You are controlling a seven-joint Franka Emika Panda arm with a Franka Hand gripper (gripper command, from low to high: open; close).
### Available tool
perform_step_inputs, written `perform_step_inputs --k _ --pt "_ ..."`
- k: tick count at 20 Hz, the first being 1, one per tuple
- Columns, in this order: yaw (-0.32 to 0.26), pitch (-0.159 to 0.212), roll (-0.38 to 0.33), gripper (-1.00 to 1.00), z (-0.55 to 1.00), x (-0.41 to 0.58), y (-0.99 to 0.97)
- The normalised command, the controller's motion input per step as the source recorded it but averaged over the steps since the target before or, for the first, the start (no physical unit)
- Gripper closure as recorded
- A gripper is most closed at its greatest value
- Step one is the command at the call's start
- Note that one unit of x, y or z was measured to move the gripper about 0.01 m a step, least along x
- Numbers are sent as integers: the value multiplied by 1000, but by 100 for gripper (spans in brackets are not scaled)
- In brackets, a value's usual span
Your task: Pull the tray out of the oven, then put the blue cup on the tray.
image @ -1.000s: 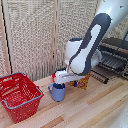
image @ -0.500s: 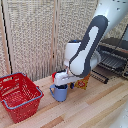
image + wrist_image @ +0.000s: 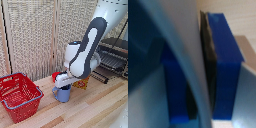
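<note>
- Gripper (image 3: 64, 83): lowered onto the cup (image 3: 62, 93), at its rim
- Jaws: narrow; the wrist view shows the blue fingers (image 3: 225, 65) pressed on either side of a thin pale wall, which appears to be the cup's rim, so the jaws hold the cup by its wall
- Cup: light blue, upright, standing on the tabletop (image 3: 100, 107) directly under the gripper; its handle points toward the exterior view's left
- Whether the cup is lifted clear of the tabletop cannot be told; it looks to be resting on it
- Oven (image 3: 116, 56): at the exterior view's right edge, door down and open
- Tray (image 3: 107, 61): a dark wire rack, seen at the oven's mouth above the lowered door; how far it stands out cannot be told at this sharpness
- Cup and tray are well apart, the arm's white body between them
- Red basket (image 3: 20, 95): on the tabletop at the exterior view's left, near the cup but not touching
- A small red item (image 3: 55, 76) shows just behind the gripper; an orange-yellow item (image 3: 81, 83) sits beside it; neither can be made out
</note>
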Motion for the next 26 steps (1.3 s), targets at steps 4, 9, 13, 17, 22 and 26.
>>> perform_step_inputs --k 4,9,13,17,22,26 --pt "-113 59 61 100 274 835 14" --pt "-108 74 47 100 498 787 91" --pt "-111 153 38 100 707 639 42" --pt "-106 164 -5 100 846 625 -1" --pt "-104 122 -39 100 953 717 -21" --pt "-114 113 -63 100 946 726 -79"
